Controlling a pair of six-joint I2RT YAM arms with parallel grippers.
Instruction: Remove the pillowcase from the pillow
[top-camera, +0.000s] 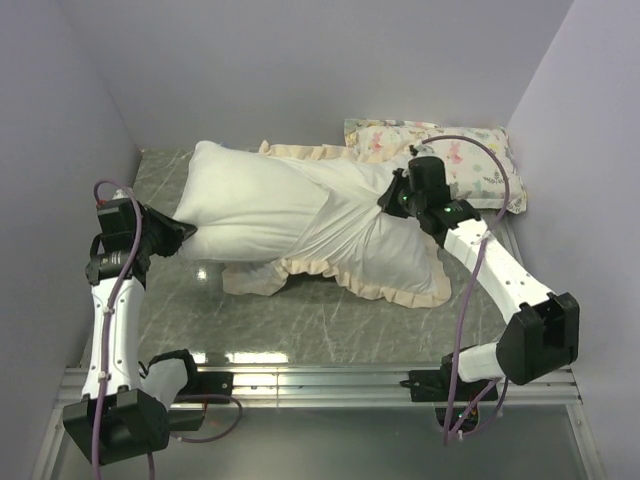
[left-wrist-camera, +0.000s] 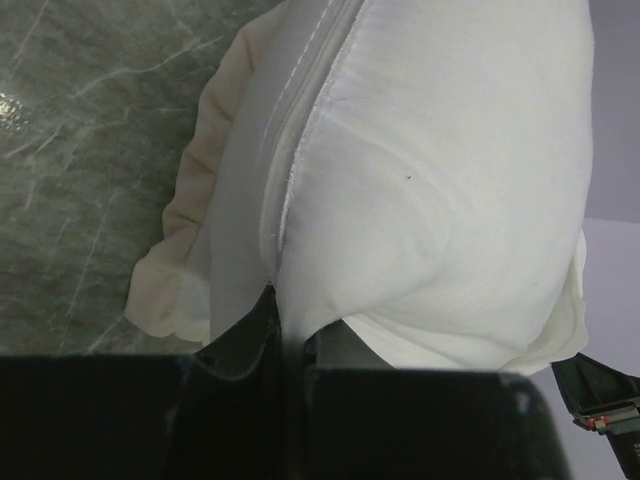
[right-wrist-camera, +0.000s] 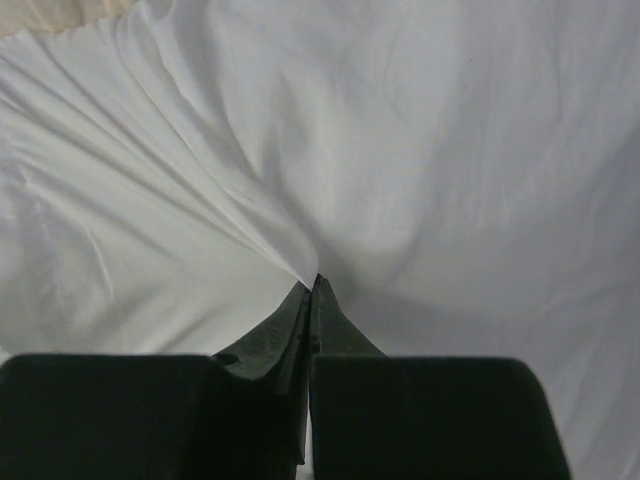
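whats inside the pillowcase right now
The white pillow: its left end sticks out of the pillowcase. The rest is covered by fabric, so how far in it reaches cannot be seen.

This looks like a robot test lab, not a home. Plain pale walls (top-camera: 330, 60) box in a green stone-look table (top-camera: 330, 320). The left arm (top-camera: 112, 305) and right arm (top-camera: 500, 270), both white, sit on a metal rail (top-camera: 330, 378) at its near edge.

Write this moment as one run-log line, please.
left gripper: shut on pillow end | right gripper: shut on pillowcase | pillow: left part bare, right part inside pillowcase | stage: removal unfinished
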